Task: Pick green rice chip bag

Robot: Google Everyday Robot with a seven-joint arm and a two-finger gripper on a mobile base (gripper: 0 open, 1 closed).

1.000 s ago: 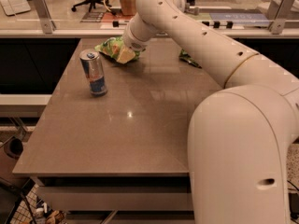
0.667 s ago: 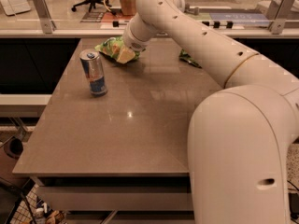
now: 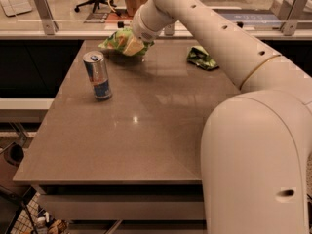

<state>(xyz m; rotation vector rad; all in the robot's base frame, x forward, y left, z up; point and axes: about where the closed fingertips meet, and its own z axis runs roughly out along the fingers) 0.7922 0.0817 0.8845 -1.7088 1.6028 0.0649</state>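
Observation:
The green rice chip bag [image 3: 121, 41], puffy light green with white and orange-yellow patches, hangs just above the far left part of the table, with its shadow on the tabletop below. My gripper [image 3: 138, 42] is at the bag's right end and is shut on it. The wrist covers most of the fingers. My arm reaches in from the lower right across the table.
A blue and silver can [image 3: 97, 75] stands upright on the brown table [image 3: 136, 145], in front and to the left of the bag. A flatter, duller green bag [image 3: 201, 57] lies at the far right. A glass-railed counter [image 3: 58, 32] runs behind the table.
The bag has risen a little off the tabletop with my gripper. The arm's wrist has lifted. The can and the duller green bag have not moved.

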